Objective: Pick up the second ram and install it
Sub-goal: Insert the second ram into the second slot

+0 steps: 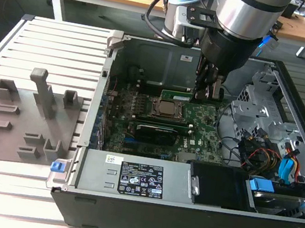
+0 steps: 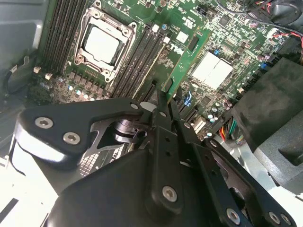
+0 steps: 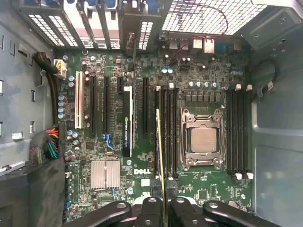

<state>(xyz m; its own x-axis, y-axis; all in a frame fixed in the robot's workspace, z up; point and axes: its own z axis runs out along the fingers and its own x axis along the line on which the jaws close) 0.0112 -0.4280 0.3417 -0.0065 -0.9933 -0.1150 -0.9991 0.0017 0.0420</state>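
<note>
My gripper reaches down inside the open computer case, over the motherboard. It is shut on the second ram, a thin green stick that sticks out from between the fingers. In the first wrist view the second ram shows edge-on as a narrow yellow-green line. It runs along the black memory slots beside the CPU socket, with the gripper closed on its near end. Whether the stick touches a slot I cannot tell.
A gray fixture plate with upright blocks lies on the slatted table at the exterior view's left. Inside the case are a black expansion card, a silver heatsink, the drive cage and cables, and the silver-gray power supply in front.
</note>
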